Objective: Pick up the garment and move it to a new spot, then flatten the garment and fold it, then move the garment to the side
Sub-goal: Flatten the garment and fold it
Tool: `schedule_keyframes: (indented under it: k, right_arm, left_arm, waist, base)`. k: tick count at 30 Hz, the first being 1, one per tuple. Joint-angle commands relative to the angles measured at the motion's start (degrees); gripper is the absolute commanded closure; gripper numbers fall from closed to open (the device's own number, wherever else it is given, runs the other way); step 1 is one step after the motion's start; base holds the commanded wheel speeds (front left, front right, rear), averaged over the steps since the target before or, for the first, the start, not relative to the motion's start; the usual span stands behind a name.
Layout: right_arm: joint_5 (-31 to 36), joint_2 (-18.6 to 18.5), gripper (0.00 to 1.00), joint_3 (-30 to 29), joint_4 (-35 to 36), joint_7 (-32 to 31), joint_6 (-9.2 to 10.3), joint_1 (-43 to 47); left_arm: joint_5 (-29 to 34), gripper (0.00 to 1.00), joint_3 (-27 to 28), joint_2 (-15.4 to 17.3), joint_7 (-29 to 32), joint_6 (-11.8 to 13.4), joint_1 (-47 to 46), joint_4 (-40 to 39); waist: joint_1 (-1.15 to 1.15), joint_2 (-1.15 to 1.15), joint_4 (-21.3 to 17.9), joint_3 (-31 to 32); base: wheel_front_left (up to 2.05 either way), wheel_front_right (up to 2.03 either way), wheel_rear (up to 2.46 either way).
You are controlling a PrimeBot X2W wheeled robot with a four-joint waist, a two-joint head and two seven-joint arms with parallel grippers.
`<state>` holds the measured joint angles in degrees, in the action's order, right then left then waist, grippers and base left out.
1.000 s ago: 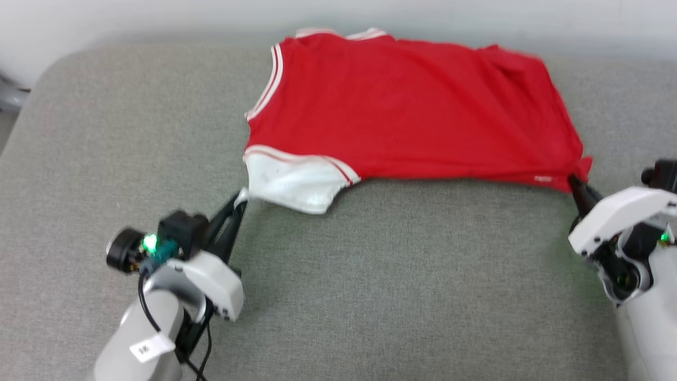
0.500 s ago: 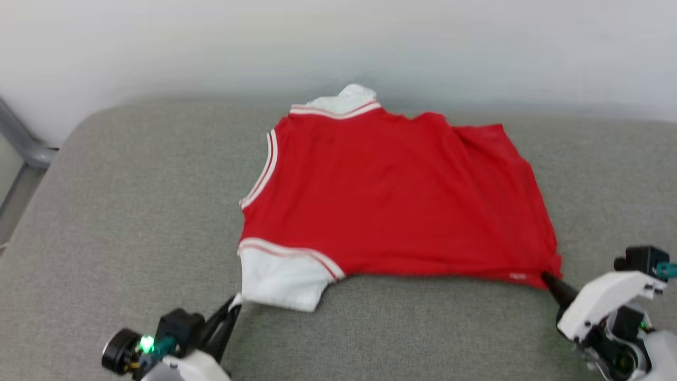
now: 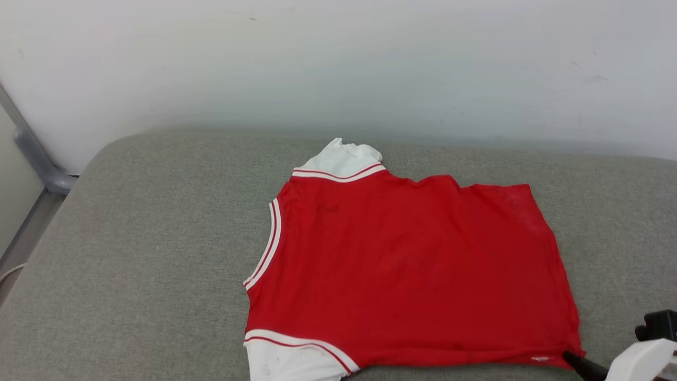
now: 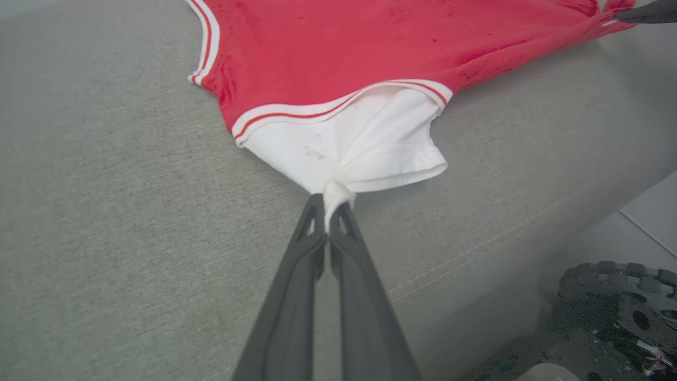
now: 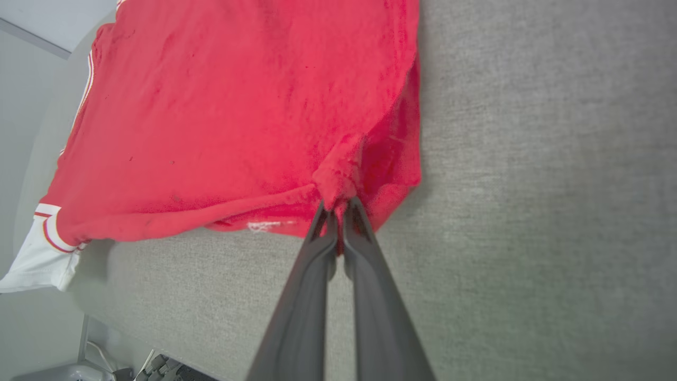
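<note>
While both pairs of my fingers are clamped on cloth, the garment [image 3: 412, 275] lies spread flat, red side up, on the grey padded surface [image 3: 148, 254]. It sits a little toward 5 o'clock from the middle of the head view. Its neck opening, edged in red-and-white trim, faces 9 o'clock, and its hem faces 3 o'clock. The far sleeve [image 3: 341, 159], white, pokes out at the garment's 12 o'clock toward the pale wall [image 3: 338, 63]. The near sleeve [image 4: 370, 143] sits at its 7 o'clock, cut off by the bottom edge of the head view.

My left fingers [image 4: 319, 201] are clenched on a bunched corner of the near sleeve. In the left wrist view the white cloth fans out from the tips toward 12 o'clock, drawn to a point where I hold it.

My right fingers [image 5: 330, 214] are pinched on a red knot of fabric at the hem, the garment's 5 o'clock corner in the head view, just beside a small white label [image 5: 262, 226]. The cloth around this grip is gathered into folds.

A grey metal tube [image 3: 31, 153] runs past the surface's rounded corner at 9 o'clock in the head view.
</note>
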<state>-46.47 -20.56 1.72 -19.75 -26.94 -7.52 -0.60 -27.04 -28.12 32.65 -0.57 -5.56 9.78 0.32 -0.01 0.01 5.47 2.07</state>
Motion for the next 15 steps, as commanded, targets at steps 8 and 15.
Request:
schedule_keyframes:
  k: [8,15]
  right_arm:
    - [-0.65,-0.30,1.00,-6.00,12.84,-9.38,0.06,10.71]
    - [0.64,2.34,1.00,-10.21,19.15,-13.47,0.06,11.63]
  left_arm:
    - [-2.83,1.00,1.63,5.32,1.33,0.67,6.94,-10.22]
    - [-2.20,1.00,3.19,5.39,0.31,1.63,3.84,-12.66]
  waist:
    - [0.01,-0.01,0.13,0.32]
    - [0.01,-0.01,-0.36,-0.30]
  base:
    - [0.00,0.00,0.00]
    - [0.00,0.00,0.00]
